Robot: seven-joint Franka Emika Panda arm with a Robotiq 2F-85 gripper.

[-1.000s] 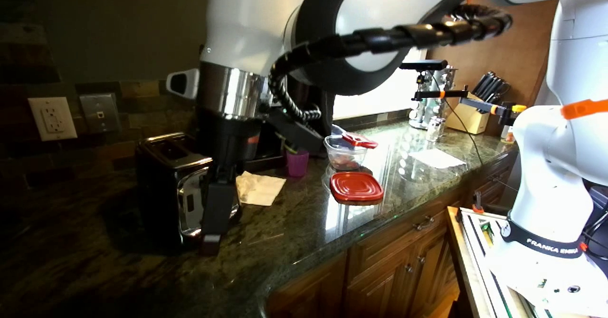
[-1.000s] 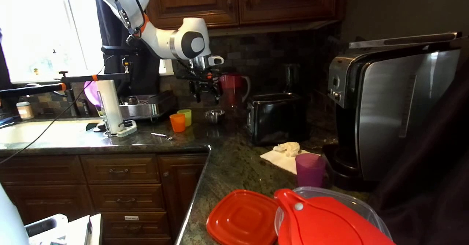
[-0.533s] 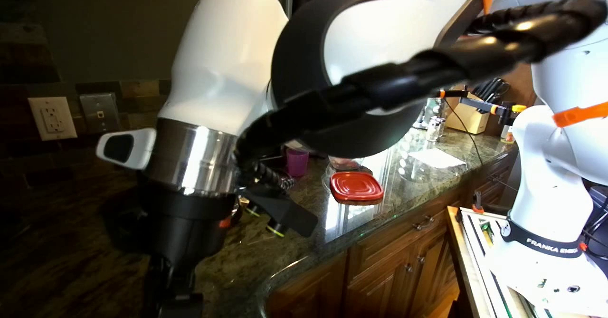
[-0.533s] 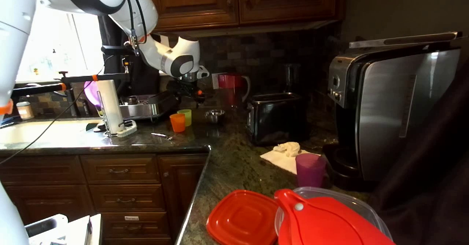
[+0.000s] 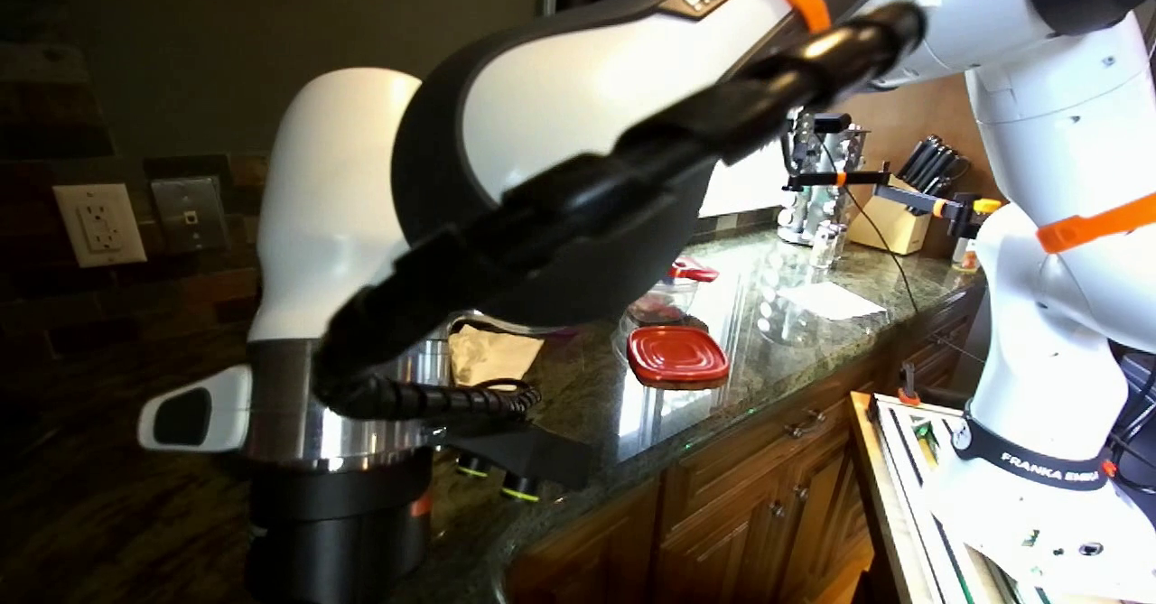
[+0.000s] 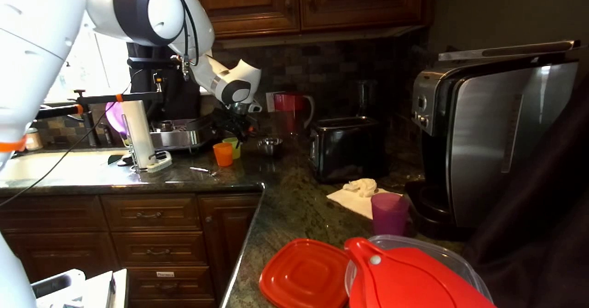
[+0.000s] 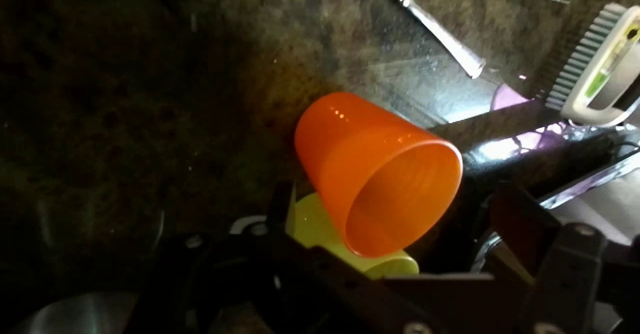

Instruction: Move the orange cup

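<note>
Dark mottled stone table [image 6: 294,206], with a white-and-black jointed robot arm [image 5: 578,98] extended over it; step in hand reads as the pre-grasp approach, nothing lifted yet. Black two-jawed mechanical hand [image 7: 400,214]: jaws stand well apart, pinching nothing. Task's thing, the small tapered orange plastic cup [image 7: 375,174], stands upright on the table, just beside a yellow-green plastic cup [image 7: 320,226]; whether the two touch, cannot tell. Next move likely calls for lining the jaws up with the orange cup, a descent, then a squeeze; main risk is one jaw catching the yellow-green cup, which sits right by it in the wrist view. Views differ: wrist view gives the jaw spread and the inside of the orange cup, but not how high the hand is. In an exterior view the orange cup [image 6: 223,154] shows whole, with the hand higher and off to one side, though too dark there to read the jaws. In an exterior view the arm [image 5: 334,207] runs off the lower edge, so neither the jaws nor the orange cup shows. Smallest item, a thin silver metal utensil [image 7: 440,33], lies near the orange cup; wrist view crops its head, type unclear.
</note>
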